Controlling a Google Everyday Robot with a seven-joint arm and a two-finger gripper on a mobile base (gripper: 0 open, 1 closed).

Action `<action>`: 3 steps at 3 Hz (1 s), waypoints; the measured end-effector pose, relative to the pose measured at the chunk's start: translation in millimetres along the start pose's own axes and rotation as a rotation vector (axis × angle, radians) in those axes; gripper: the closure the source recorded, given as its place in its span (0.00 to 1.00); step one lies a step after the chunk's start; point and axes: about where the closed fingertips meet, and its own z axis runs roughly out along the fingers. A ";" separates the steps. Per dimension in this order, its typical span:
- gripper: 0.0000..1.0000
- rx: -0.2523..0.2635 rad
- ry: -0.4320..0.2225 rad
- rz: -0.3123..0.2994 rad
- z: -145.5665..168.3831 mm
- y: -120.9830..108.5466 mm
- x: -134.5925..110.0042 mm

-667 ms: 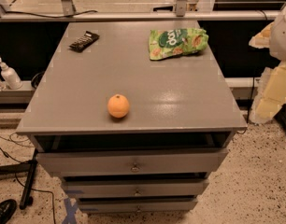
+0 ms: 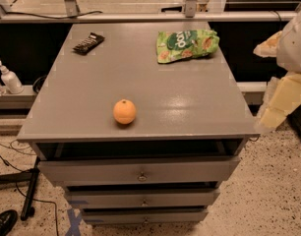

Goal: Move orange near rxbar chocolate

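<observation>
the gripper (image 2: 284, 98) hangs right of the grey cabinet top (image 2: 190, 95); wide or narrow, i cannot tell. one orange (image 2: 124, 111) sits near its front, well apart from one rxbar chocolate (image 2: 88, 43) back left; one green bag (image 2: 186, 44); speckled floor (image 2: 268, 200).

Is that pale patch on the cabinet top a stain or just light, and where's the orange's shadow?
Camera view: the patch on the cabinet top right of the orange looks like overhead glare; the orange's shadow is a small dark smudge under it; the gripper, at the right edge beside the cabinet, looks washed-out yellow.
</observation>
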 end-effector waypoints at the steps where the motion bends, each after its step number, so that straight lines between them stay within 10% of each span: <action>1: 0.00 -0.076 -0.175 -0.010 43.1 6.2 -16.5; 3: 0.00 -0.208 -0.542 -0.031 119.1 23.9 -82.1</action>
